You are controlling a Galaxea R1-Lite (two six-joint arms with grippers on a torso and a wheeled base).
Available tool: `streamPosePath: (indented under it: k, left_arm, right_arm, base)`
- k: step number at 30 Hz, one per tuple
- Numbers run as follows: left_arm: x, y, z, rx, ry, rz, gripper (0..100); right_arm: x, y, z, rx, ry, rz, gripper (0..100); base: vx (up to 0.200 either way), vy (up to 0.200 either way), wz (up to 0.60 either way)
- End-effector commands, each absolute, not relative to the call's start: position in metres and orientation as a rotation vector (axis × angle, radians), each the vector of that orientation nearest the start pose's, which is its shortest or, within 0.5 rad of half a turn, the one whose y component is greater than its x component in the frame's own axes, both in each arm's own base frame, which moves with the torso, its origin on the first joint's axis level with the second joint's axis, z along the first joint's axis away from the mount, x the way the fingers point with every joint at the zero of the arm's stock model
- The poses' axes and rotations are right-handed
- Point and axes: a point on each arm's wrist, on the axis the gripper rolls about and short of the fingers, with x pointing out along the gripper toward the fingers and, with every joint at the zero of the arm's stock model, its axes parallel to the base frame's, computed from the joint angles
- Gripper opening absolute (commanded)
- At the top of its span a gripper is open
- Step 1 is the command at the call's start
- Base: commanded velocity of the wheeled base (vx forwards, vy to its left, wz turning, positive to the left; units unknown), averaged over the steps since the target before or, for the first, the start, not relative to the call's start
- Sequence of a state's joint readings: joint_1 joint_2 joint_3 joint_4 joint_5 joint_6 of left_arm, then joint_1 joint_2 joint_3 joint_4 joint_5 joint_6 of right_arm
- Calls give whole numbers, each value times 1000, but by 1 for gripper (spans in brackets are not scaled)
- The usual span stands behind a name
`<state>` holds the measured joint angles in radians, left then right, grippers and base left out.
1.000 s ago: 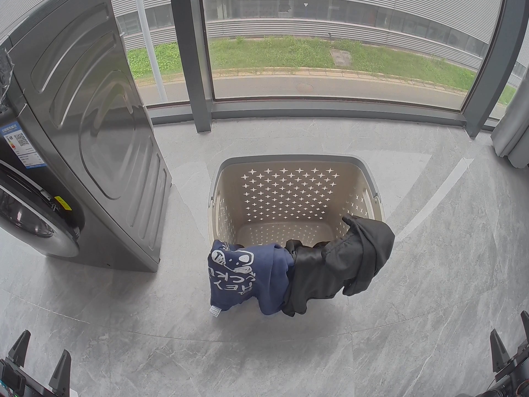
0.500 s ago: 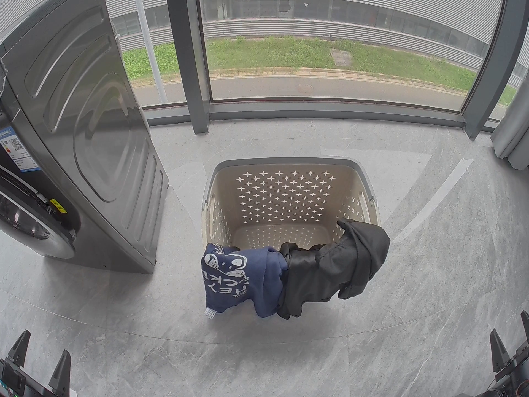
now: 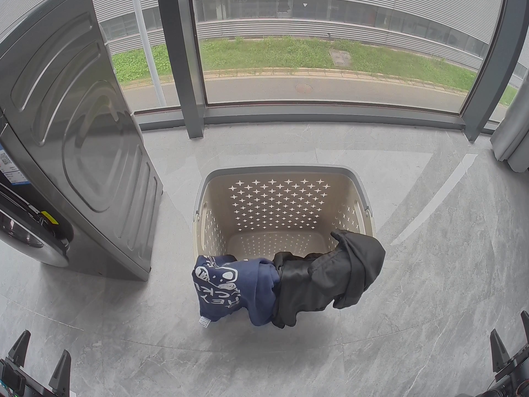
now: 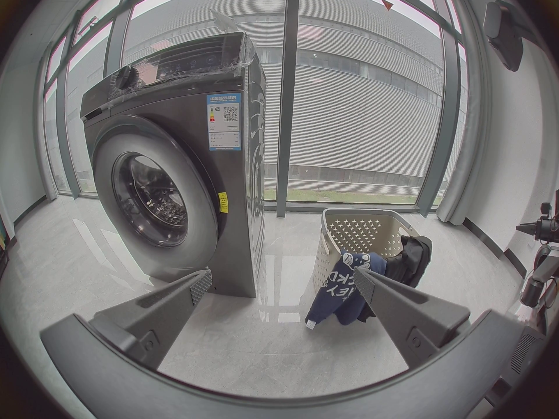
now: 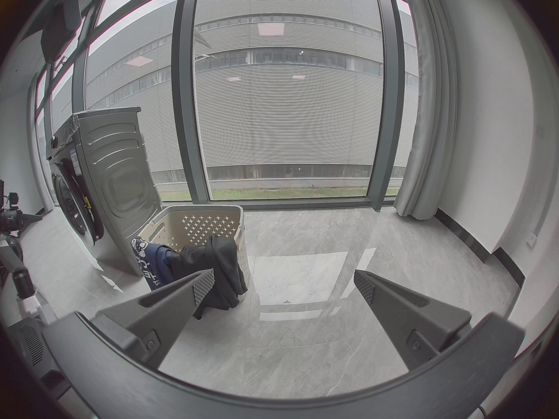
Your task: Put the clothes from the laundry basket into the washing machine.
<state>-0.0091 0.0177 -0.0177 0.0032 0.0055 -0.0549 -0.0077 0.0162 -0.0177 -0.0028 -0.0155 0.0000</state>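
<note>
Grey floor (image 3: 138, 332); white-lettered navy garment (image 3: 238, 292) over basket (image 3: 275, 205)

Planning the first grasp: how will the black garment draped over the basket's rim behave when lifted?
The black garment is probably floppy: it sags in folds over the laundry basket rim. Lifted at one spot, it would likely hang down and trail. It touches the blue garment, which might shift too.
</note>
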Motion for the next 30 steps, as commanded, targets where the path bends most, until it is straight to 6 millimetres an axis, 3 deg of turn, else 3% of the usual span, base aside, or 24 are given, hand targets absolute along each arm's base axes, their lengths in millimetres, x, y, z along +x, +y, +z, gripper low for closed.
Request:
streamPosePath:
  k: [1,4,10,16,30]
  left_arm:
    - [-23,0,76,-55,2,-3,100]
    - [-23,0,76,-55,2,-1,100]
    - [-23,0,76,-55,2,0,100]
    - [-23,0,76,-55,2,0,100]
    - [-23,0,76,-55,2,-1,100]
  right_arm:
    - [-23,0,76,0,-3,-23,100]
    - [-23,0,76,0,-3,-23,100]
    - [-23,0,76,0,-3,-23,100]
    - [-23,0,76,0,-3,-23,100]
    - [-23,0,76,0,-3,-23,100]
  base:
    - [200,0,0]
    - [200,0,0]
    - [0,0,0]
    - [0,-200,0]
    - [29,0,0]
